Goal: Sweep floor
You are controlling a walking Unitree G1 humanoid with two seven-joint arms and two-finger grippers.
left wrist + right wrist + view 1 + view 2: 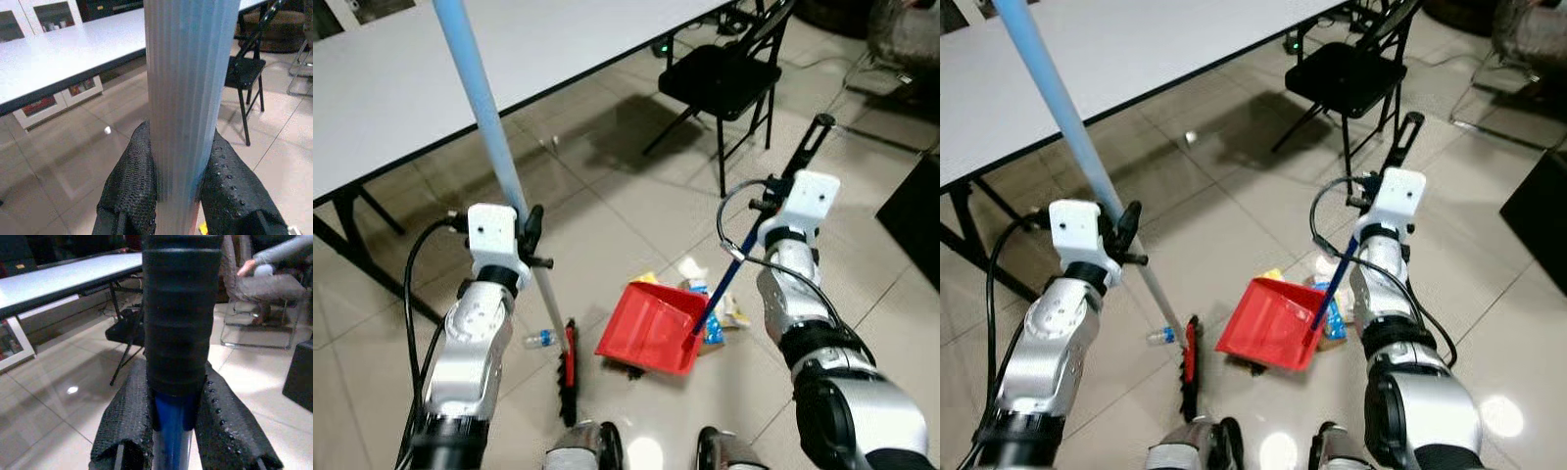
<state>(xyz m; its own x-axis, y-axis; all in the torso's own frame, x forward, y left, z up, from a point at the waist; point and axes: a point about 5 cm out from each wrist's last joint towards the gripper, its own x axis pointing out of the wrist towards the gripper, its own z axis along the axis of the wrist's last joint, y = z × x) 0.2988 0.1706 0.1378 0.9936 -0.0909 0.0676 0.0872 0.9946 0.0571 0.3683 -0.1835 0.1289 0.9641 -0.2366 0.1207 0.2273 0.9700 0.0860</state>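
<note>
On tiled floor: left fingers [132, 191] clamp pale-blue ribbed broom pole [484, 108]; right fingers [122, 421] clamp red dustpan [646, 328] handle.

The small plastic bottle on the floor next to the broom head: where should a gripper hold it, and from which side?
Grip the bottle across its clear body, coming from above. It lies on its side on the tiles, so the round body is free on top. The broom head stands close on its right, so the fingers should close along that gap, carefully.

1 broom [570, 370], 1 red dustpan [651, 326], 1 plastic bottle [539, 339], 1 black chair [724, 73], 1 worktop [401, 78], 2 tools.
</note>
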